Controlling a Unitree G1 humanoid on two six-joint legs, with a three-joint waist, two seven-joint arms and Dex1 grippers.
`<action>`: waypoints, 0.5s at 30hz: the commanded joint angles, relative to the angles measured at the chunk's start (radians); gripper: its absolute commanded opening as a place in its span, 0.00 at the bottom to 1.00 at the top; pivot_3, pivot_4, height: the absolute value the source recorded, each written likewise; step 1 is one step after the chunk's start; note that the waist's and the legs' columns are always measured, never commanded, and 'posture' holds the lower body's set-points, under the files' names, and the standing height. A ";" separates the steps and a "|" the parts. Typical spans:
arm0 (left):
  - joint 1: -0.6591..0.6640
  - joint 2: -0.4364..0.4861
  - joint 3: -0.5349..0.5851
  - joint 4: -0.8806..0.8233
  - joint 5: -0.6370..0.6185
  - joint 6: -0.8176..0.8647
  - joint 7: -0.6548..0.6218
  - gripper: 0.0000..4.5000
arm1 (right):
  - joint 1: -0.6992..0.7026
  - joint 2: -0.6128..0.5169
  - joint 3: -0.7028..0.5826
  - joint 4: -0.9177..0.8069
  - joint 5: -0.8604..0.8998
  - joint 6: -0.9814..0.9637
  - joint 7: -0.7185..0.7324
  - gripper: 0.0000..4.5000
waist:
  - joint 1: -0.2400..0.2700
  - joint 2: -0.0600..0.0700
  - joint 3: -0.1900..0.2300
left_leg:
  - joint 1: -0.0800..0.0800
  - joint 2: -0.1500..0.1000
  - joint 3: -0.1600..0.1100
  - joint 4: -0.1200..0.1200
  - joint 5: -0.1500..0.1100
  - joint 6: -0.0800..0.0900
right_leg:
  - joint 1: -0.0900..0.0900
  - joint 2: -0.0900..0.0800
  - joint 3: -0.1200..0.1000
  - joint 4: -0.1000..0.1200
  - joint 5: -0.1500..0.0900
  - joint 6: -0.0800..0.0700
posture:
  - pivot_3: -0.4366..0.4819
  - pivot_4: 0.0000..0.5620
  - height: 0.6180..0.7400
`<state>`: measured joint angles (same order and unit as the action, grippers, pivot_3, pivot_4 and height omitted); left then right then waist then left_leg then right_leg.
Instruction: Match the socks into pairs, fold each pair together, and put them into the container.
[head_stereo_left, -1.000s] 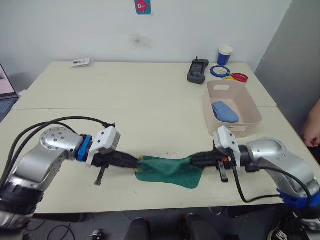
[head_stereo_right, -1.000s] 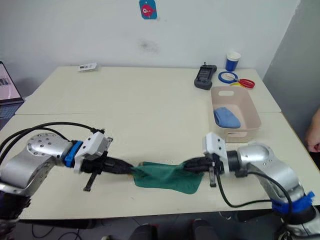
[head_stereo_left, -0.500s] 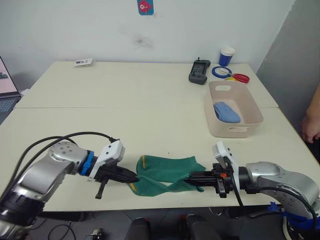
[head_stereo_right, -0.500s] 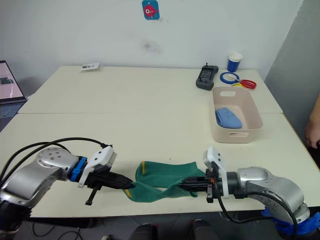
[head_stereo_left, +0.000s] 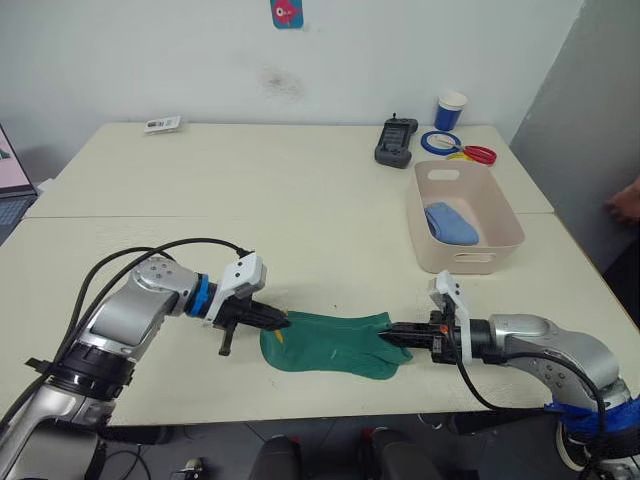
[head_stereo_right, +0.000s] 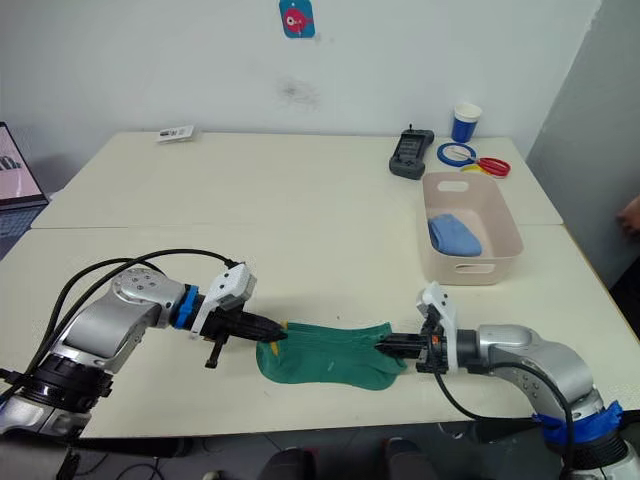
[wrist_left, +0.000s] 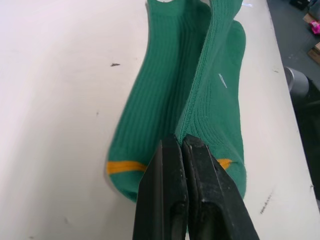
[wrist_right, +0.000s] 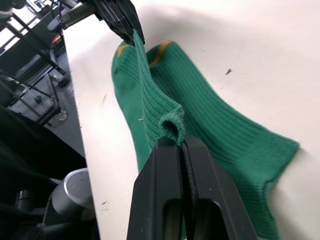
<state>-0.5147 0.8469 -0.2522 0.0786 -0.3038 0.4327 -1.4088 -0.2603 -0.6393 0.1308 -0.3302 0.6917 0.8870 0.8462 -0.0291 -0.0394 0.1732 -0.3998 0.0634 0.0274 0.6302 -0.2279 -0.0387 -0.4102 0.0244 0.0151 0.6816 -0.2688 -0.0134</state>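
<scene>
The left gripper (head_stereo_left: 283, 322) lay low over the near part of the table (head_stereo_left: 250, 200), its 2 black fingers (wrist_left: 172, 170) pressed together on a raised fold at the yellow-striped end of the dark green socks (head_stereo_left: 325, 343). The socks lay flat near the table's front edge, stretched between the 2 grippers, with an upper layer's edge lifted into a ridge that ran from one gripper to the other. The right gripper (head_stereo_left: 392, 338) held the opposite end, its fingers (wrist_right: 170, 165) closed on a small rolled loop of the same green knit. Farther back on the right stood the pale pink container (head_stereo_left: 497, 215), well apart from the green socks, with a light blue sock bundle (head_stereo_left: 449, 223) lying inside it. Beyond the container were a black device (head_stereo_left: 396, 141), a blue-and-white cup (head_stereo_left: 450, 110) and coloured rings (head_stereo_left: 455, 146).
</scene>
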 joint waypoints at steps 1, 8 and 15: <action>-0.035 -0.016 -0.022 0.033 0.043 -0.018 -0.002 0.01 | -0.029 0.016 -0.018 0.017 -0.009 -0.006 -0.014 0.00 | 0.000 0.000 0.000 | 0.000 0.000 0.000 0.000 0.000 0.000 | 0.000 0.000 0.000 0.000 0.000 0.000 | 0.48 0.27 1.00; -0.074 -0.066 -0.040 0.099 0.103 -0.042 0.017 0.01 | -0.054 0.027 0.004 0.054 -0.049 -0.015 -0.018 0.00 | 0.001 0.000 0.000 | 0.000 0.000 0.000 0.000 0.000 0.000 | 0.000 0.000 0.000 0.000 0.000 0.000 | 0.48 0.27 1.00; -0.093 -0.110 -0.040 0.118 0.127 -0.038 0.029 0.01 | -0.050 0.040 0.017 0.066 -0.080 -0.022 -0.016 0.00 | 0.000 0.000 0.000 | 0.000 0.000 0.000 0.000 0.000 0.000 | 0.000 0.000 0.000 0.000 0.000 0.000 | 0.48 0.27 1.00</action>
<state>-0.5909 0.7389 -0.2997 0.2017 -0.1797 0.4047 -1.3844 -0.3009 -0.6056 0.1516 -0.2513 0.6099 0.8798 0.8265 -0.0291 -0.0394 0.1732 -0.4001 0.0635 0.0274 0.6303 -0.2279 -0.0387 -0.4103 0.0247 0.0153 0.6819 -0.2687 -0.0134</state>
